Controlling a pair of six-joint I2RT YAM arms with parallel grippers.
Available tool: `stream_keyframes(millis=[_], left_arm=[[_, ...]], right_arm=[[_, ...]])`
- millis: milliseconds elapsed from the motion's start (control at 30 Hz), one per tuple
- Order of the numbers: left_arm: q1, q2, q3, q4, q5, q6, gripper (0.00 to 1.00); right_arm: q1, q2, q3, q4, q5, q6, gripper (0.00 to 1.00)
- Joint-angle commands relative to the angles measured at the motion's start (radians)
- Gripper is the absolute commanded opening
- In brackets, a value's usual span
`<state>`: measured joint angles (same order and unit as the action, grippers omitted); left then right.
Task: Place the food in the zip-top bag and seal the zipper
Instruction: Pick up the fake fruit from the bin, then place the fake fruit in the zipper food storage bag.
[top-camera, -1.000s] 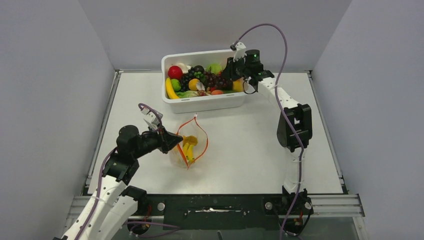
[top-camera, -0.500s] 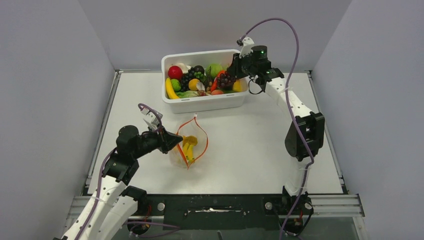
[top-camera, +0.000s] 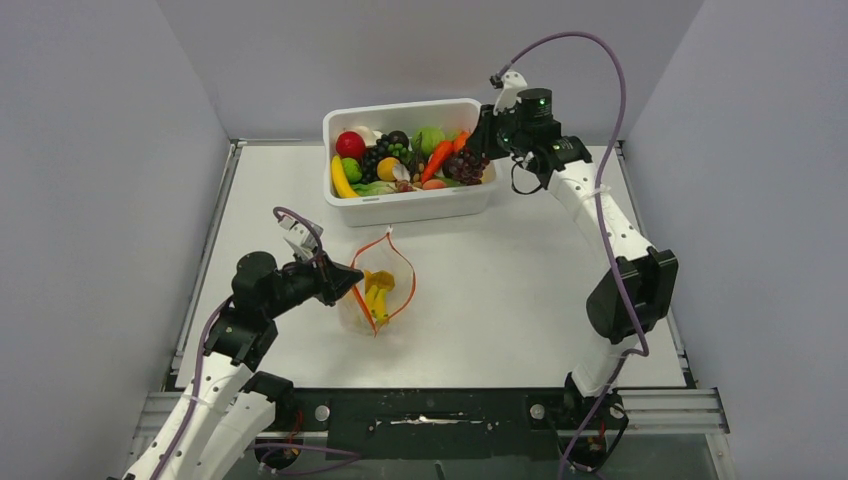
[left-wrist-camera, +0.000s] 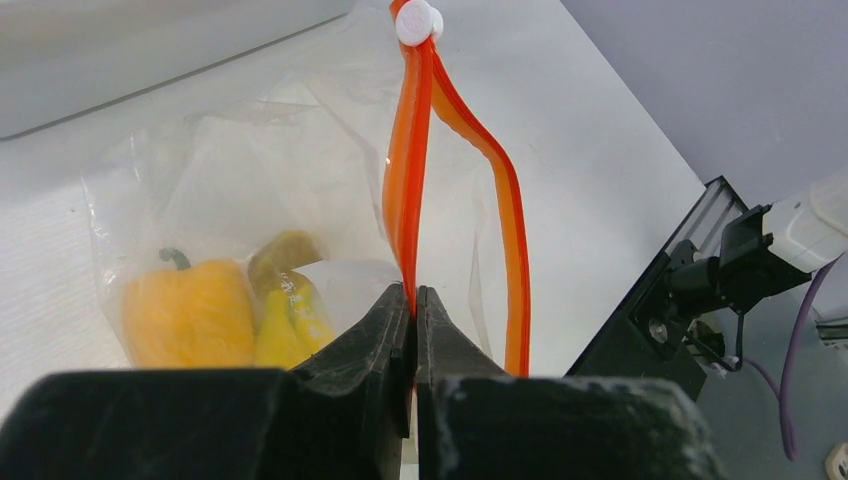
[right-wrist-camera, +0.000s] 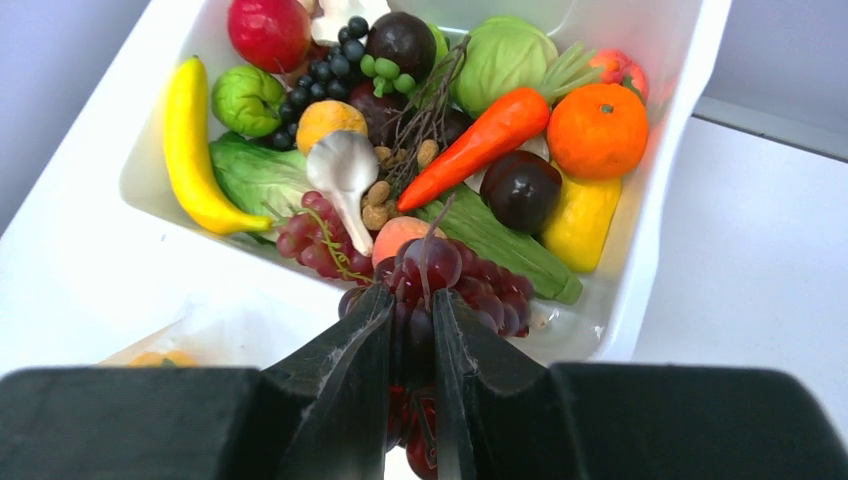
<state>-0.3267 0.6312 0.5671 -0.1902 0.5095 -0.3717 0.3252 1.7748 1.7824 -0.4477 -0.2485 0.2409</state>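
Observation:
The clear zip-top bag (top-camera: 352, 312) lies on the table with its mouth held apart. My left gripper (top-camera: 352, 282) (left-wrist-camera: 413, 292) is shut on one side of the orange-red zipper (top-camera: 411, 275) (left-wrist-camera: 408, 190). Inside the bag lie a yellow pepper (left-wrist-camera: 190, 310) and a banana bunch (left-wrist-camera: 290, 315). My right gripper (top-camera: 478, 160) (right-wrist-camera: 411, 300) is shut on a dark purple bunch of grapes (top-camera: 468, 166) (right-wrist-camera: 450, 270), held just above the right end of the white tub.
The white tub (top-camera: 410, 208) (right-wrist-camera: 660, 200) stands at the back centre, holding several toy foods: a banana (right-wrist-camera: 195, 150), a carrot (right-wrist-camera: 480, 140), an orange (right-wrist-camera: 598, 130), a cabbage (right-wrist-camera: 505, 55). A white slider (left-wrist-camera: 415, 20) caps the zipper's far end.
My right arm has risen out of the tub and shifted right with the grapes in its jaws. The left arm and the bag have stayed still.

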Motion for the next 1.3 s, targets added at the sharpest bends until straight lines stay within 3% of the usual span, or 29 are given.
stream_keyframes(millis=[0,233,467,900,1267], left_arm=[[-0.002,0.006,0.035,0.046,-0.016,-0.036,0.00],[-0.002,0.013,0.086,0.039,-0.037,-0.154,0.00],[-0.003,0.021,0.146,0.039,-0.037,-0.242,0.00],[-0.003,0.051,0.128,0.090,-0.083,-0.327,0.00],[-0.004,0.053,0.101,0.120,-0.071,-0.358,0.00]], right_arm=[[0.013,-0.131,0.018,0.026,0.043,0.005,0.00],[0.049,-0.238,0.004,-0.056,0.069,0.021,0.00],[0.182,-0.349,-0.008,-0.092,0.105,0.012,0.00],[0.224,-0.576,-0.253,0.080,-0.128,0.182,0.00],[0.235,-0.634,-0.369,0.168,-0.235,0.277,0.00]])
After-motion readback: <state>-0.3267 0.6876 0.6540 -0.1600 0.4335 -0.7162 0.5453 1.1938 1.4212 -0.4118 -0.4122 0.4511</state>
